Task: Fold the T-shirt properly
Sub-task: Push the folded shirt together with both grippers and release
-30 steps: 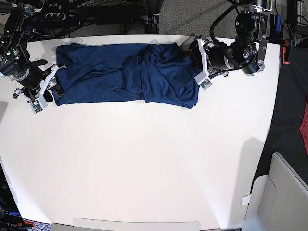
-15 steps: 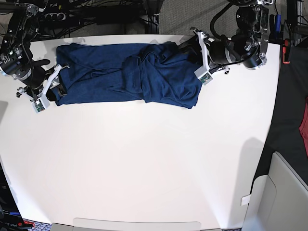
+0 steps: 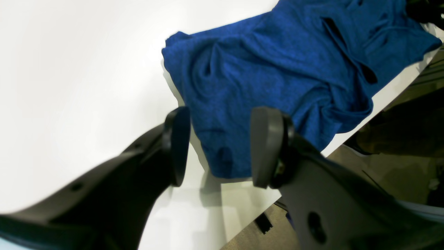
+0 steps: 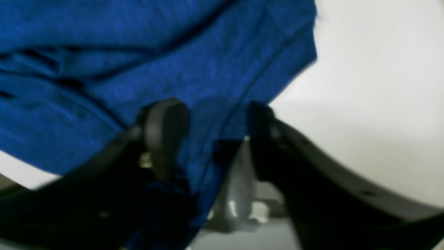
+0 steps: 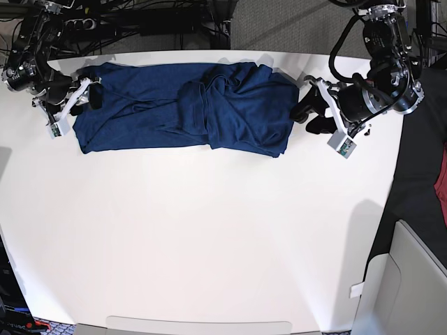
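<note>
Both spread: left end effector [image 5: 316, 115] off the T-shirt [image 5: 181, 106] at 3 o'clock, right end effector [image 5: 68, 103] at 9. Best to pinch matching hems.

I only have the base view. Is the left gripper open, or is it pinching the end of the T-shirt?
Observer: In the left wrist view the left gripper is open with nothing clamped. The end of the T-shirt lies on the table just beyond its pads.
Operator: And the right gripper?
Observer: The right wrist view is blurred, but the right gripper is open, with shirt fabric showing between its fingers.
</note>
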Robot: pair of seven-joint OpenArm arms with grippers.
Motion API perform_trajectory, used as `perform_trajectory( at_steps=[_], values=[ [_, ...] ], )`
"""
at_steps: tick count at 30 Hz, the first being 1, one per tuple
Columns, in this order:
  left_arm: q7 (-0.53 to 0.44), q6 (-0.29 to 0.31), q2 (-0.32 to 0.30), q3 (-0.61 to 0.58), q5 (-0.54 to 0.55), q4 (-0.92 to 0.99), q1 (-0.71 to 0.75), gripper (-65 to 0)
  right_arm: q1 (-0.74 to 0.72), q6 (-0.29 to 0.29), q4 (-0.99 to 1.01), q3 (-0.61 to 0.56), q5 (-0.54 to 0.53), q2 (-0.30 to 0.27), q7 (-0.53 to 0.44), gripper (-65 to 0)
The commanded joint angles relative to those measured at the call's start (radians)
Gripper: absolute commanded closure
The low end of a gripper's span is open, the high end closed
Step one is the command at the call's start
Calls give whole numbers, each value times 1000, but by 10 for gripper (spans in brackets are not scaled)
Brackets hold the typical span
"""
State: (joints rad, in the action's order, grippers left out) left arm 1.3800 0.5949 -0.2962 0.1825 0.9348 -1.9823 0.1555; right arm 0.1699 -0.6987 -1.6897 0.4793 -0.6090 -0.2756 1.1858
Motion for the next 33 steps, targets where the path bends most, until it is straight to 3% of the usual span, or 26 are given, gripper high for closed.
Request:
perform_trajectory(
  at_steps=[1,3,12,18,23,33],
  values=[
    [-11,3,-10,8,20,-12,-12,-261,-16,1,-10,0,-7,-11,-2,-402],
    [-11,3,-10,5,20,-12,-10,-261,-22,1,-13,2,-13,-9,-2,-442],
    [-11,3,-10,2,20,-12,-10,-261,-50,1,44,6,-15,23,-1,-341],
    [-11,3,-10,2,20,-12,-10,-261,-26,1,30,46,-99,16,1,-342],
    [-12,3,-8,2,20,-12,-12,-261,-34,1,75,48,-62,23,1,-342],
    [-12,3,12,2,19,-12,-12,-261,-83,1,147,-130,-70,85,1,-316]
  ],
)
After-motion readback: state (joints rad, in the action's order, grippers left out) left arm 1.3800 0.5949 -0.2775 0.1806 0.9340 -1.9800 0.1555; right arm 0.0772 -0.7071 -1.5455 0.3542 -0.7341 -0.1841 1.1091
